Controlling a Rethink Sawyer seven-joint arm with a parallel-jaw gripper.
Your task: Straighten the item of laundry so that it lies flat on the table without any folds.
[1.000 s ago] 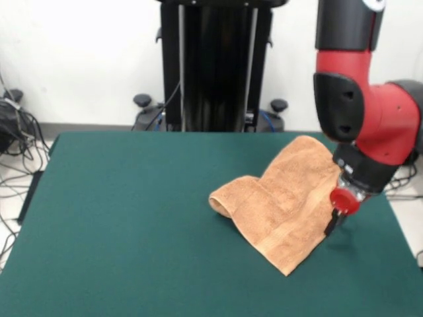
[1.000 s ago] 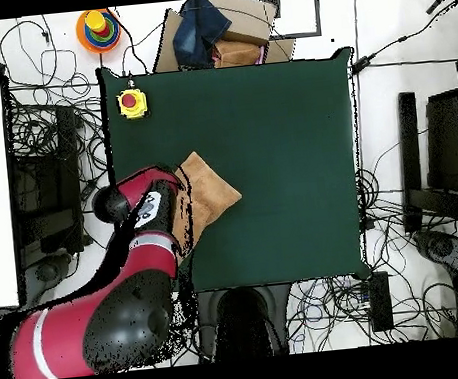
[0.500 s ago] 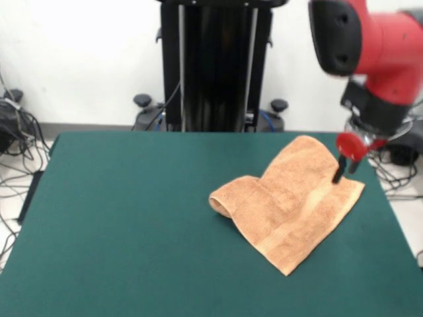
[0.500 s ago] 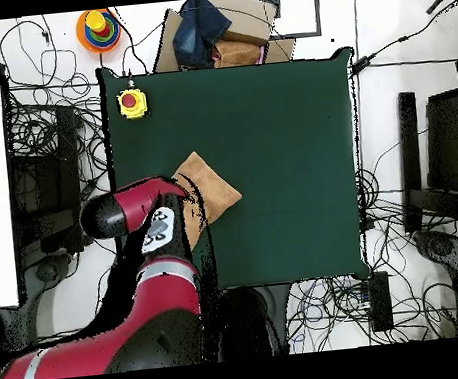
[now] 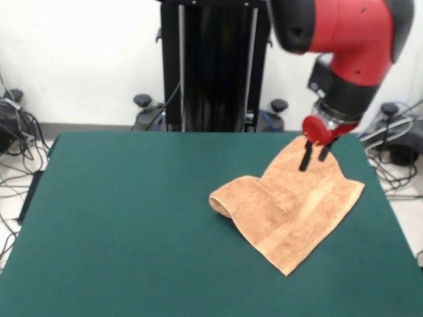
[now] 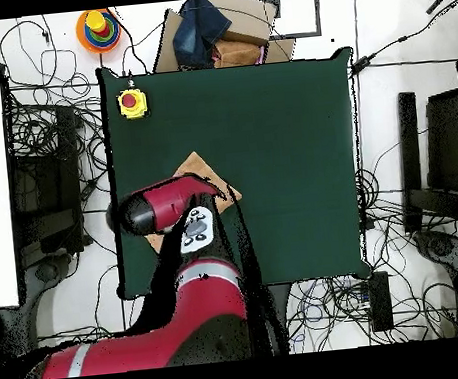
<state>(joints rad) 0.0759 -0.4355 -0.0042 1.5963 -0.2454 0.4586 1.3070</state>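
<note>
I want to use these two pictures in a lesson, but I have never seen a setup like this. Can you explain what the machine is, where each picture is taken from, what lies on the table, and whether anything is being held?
The machine is a red and black robot arm ending in a gripper, a small two-fingered clamp. One picture is taken from across the table, facing the robot; the other looks straight down from above, with the arm entering from the bottom. On the large dark green table lies a light orange-tan terry-cloth hand towel, rumpled, with one end folded over into a roll. In the overhead view the arm hides most of the towel, and a yellow box with a red button sits at a table corner. The gripper is open above the towel, holding nothing.
</note>
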